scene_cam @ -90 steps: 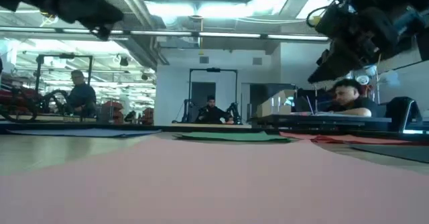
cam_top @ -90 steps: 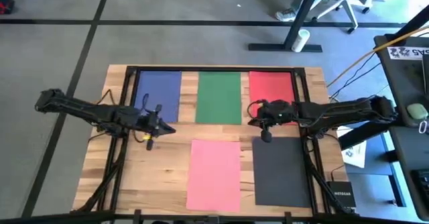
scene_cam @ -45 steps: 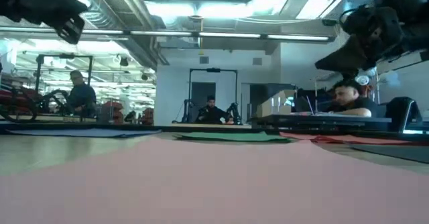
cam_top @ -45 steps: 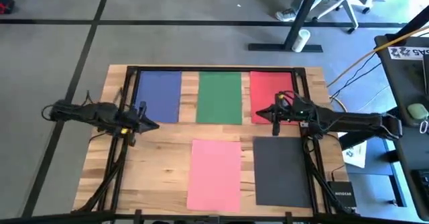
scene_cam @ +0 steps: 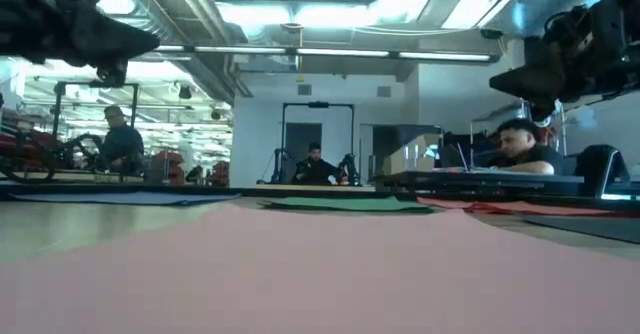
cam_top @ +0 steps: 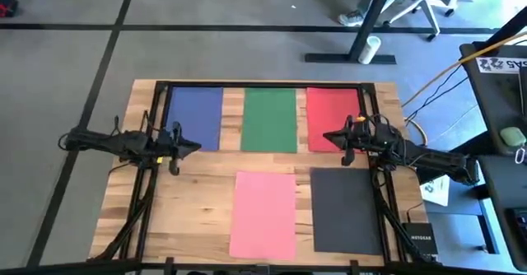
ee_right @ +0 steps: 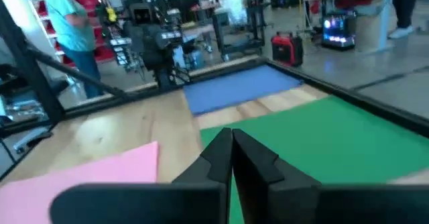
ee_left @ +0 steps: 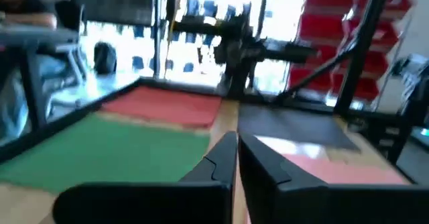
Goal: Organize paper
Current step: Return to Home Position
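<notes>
Grey floor (cam_top: 66,77), dark seam lines, fills upper left of high view. Office chair (cam_top: 416,3), black desk frame (cam_top: 346,58) upper right. Low view: bright ceiling lights (scene_cam: 270,14) top centre, pale back wall (scene_cam: 255,134), dark rectangular frame (scene_cam: 317,104) centre. Red storage bins (ee_left: 335,43) upper right of left wrist view.

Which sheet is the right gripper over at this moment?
The red paper, rightmost in the row of three, next to the green paper. The right gripper is above one edge of it, fingers shut.
</notes>
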Motion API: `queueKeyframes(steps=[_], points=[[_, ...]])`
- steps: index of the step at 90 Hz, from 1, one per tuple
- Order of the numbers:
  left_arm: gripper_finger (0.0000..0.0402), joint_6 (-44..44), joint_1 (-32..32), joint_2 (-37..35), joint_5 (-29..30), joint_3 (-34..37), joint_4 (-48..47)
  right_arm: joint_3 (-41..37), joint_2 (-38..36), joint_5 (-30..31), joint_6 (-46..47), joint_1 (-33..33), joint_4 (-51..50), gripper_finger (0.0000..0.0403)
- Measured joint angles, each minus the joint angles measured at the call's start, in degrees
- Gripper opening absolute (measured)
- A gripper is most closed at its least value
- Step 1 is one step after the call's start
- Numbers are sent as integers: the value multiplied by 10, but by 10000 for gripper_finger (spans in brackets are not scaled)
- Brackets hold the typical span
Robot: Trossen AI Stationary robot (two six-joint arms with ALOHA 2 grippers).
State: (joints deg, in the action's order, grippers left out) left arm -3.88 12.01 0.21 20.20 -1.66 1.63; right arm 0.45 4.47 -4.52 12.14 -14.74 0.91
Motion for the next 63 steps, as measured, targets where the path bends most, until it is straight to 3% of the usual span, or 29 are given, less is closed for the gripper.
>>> queueKeyframes(steps=[32, 46, 63], points=[[0, 18, -1, 0, 43, 11, 21, 0, -28, 4, -39, 1, 1, 0], [0, 10, -1, 0, 43, 11, 21, 0, 5, 49, -50, 1, -5, 0], [0, 13, -1, 4, 43, 11, 21, 0, 69, 49, -43, 1, -4, 0]])
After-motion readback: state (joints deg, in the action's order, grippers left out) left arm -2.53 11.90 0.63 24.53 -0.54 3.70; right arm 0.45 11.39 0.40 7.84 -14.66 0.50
